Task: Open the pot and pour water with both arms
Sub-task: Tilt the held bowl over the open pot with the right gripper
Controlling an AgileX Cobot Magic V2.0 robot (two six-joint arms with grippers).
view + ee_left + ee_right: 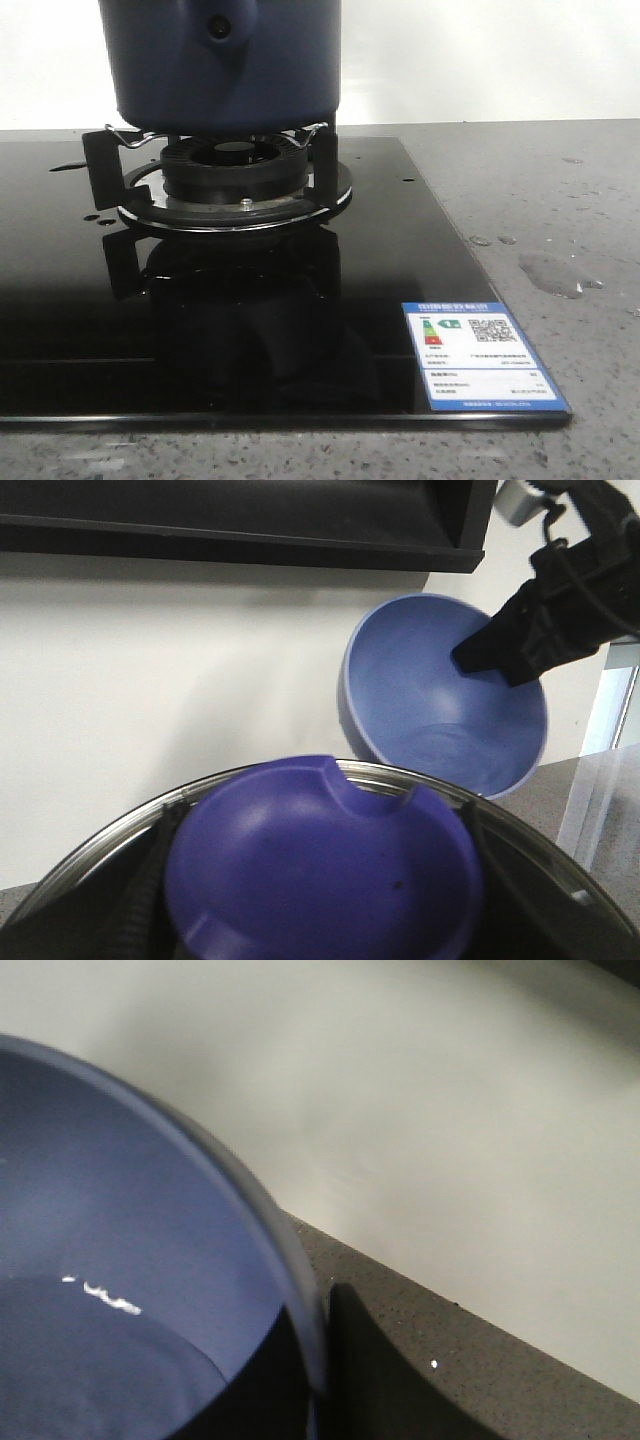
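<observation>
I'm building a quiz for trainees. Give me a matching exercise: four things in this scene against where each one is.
Things:
1. pot
2. bowl
3. label
4. water puddle

Places:
A. held up at its rim by the right gripper
B. on the grey counter, right of the hob
C. on the burner
D. near right corner of the black hob

Pairs: 1-C, 2-A, 3-D, 4-B

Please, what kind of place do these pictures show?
Probably a kitchen counter, perhaps a test setup. A dark blue pot sits on a gas burner of a black glass cooktop, which still bears its energy label, set on a grey speckled countertop.
</observation>
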